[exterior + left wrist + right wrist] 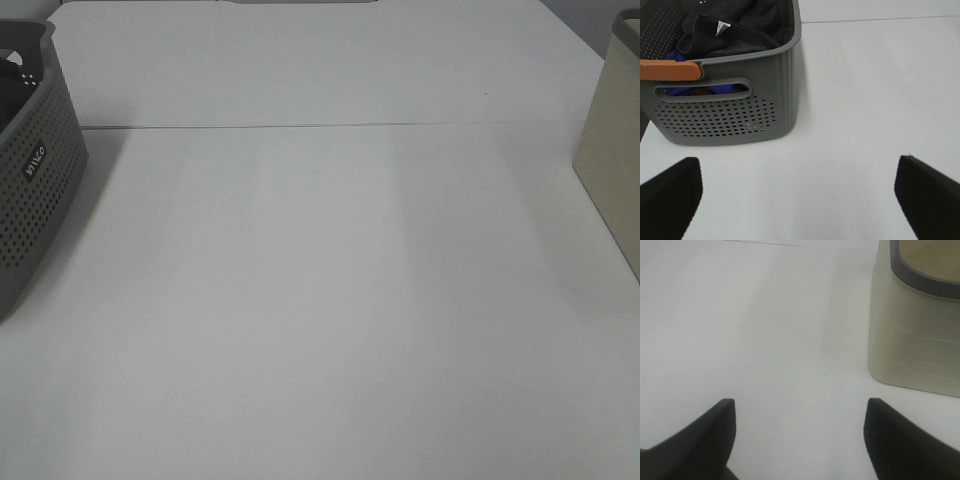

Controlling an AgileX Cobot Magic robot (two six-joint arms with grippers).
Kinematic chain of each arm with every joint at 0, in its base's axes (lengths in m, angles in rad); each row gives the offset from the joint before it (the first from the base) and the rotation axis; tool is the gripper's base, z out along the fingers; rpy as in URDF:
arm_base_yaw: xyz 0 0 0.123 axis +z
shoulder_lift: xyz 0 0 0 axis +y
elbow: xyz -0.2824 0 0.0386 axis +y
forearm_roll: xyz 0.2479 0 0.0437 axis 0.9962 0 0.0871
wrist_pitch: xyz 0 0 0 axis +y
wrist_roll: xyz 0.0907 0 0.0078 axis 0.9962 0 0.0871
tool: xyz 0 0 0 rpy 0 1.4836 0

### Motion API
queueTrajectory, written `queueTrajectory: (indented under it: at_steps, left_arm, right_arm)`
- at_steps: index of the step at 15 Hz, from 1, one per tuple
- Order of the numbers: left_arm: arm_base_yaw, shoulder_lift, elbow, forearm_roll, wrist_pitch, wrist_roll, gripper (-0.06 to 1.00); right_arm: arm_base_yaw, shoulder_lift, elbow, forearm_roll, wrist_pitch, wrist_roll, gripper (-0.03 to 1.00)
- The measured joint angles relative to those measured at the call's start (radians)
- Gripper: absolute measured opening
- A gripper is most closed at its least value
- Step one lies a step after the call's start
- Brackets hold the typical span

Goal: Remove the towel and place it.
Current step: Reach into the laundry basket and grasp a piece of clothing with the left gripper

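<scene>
Left wrist view puts the grey basket (725, 120) on the table (865, 100) ahead of the left claw (797, 165), off toward one finger rather than dead ahead. That claw is spread wide with nothing between its fingers (670, 195), and it hangs short of the basket, not touching it. The towel (735, 27) lies bunched inside the basket, a dark charcoal heap with a small white tag (721, 27) showing on a fold. Something blue (685, 91) sits lower down, seen through the handle slot under the orange grip (670, 70).

The towel looks soft, limp and fairly light, so it should drape and trail when lifted, and it may catch on the basket wall or drag the blue cloth with it. My pick for a hold is the raised fold near the tag, on the side of the heap nearest the claw, pinched from above and drawn well clear of the rim.

From the high camera, neither claw shows, and bare table runs between the basket and the beige bin (612, 150).

On the right, the right claw (800, 405) is likewise open and empty over the table, with the beige bin ahead of it and beyond one finger, well away from the towel.
</scene>
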Motion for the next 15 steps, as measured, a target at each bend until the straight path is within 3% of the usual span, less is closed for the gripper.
queueTrajectory:
  at_steps: [15]
  left_arm:
    - [0.000, 0.000, 0.000, 0.000, 0.000, 0.000, 0.99]
  right_arm:
    - [0.000, 0.000, 0.000, 0.000, 0.000, 0.000, 0.70]
